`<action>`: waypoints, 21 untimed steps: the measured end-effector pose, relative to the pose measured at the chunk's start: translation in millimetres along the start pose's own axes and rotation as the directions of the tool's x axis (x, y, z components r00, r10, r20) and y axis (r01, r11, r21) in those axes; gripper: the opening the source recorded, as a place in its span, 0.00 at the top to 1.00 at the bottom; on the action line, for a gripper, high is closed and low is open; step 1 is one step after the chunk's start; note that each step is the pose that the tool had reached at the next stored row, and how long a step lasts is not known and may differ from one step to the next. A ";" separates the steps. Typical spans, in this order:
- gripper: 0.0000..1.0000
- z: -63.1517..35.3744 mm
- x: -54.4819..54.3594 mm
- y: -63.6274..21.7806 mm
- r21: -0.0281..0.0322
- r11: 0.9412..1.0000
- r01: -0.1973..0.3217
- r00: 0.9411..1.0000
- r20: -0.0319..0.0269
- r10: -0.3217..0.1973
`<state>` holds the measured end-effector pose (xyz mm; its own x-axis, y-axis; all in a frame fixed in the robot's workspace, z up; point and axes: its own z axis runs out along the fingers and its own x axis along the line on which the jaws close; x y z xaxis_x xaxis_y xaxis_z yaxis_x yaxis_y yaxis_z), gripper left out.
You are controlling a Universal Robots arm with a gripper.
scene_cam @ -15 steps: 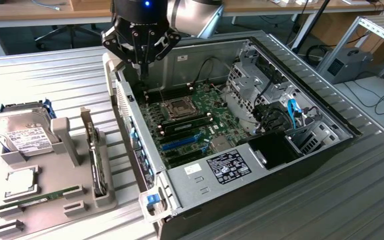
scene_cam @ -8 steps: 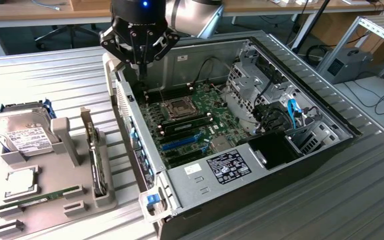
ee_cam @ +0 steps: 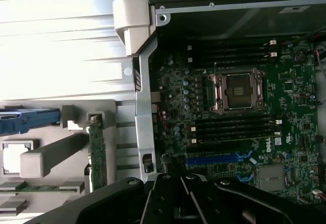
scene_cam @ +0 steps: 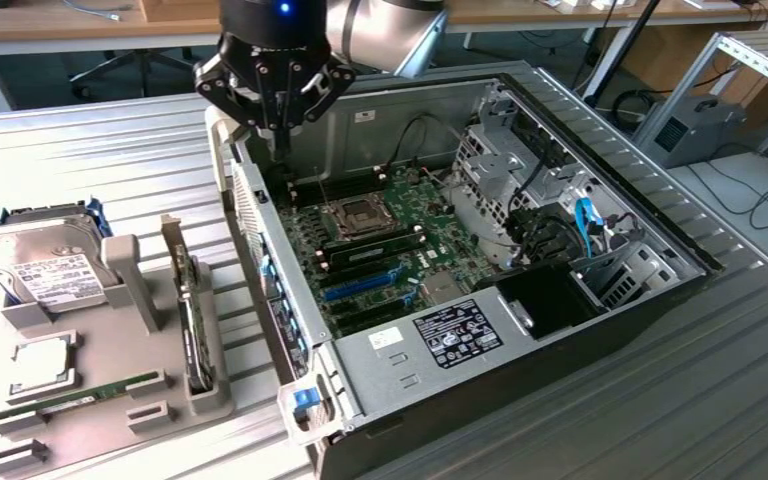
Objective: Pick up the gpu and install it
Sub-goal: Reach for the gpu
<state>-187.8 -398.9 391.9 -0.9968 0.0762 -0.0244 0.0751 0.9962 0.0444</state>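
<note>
Claw (scene_cam: 277, 135) pressed together, nothing in it, poised above edge of open case (scene_cam: 398, 350), gpu (scene_cam: 195, 320) upright in holder (scene_cam: 104, 420) well apart from claw

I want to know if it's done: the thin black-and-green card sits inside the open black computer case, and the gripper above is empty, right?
No. The thin black-and-green card stands on edge in the grey holder beside the open black computer case, as the exterior view shows. The gripper above is empty.
</note>
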 end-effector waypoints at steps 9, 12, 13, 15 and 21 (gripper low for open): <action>0.89 0.0 4.0 -0.3 0.000 1.000 0.000 1.000 0.000 0.000; 0.89 0.0 5.5 -0.4 0.000 1.000 0.000 1.000 0.000 0.000; 0.89 0.0 6.0 -0.5 0.000 1.000 0.000 1.000 0.000 0.000; 0.89 0.0 6.9 -0.5 0.000 1.000 0.000 1.000 0.000 0.000; 0.89 -0.1 10.3 -0.8 0.000 1.000 0.000 1.000 0.000 0.000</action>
<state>-198.1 -398.9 391.7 -0.9968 0.0762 -0.0244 0.0751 0.9962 0.0443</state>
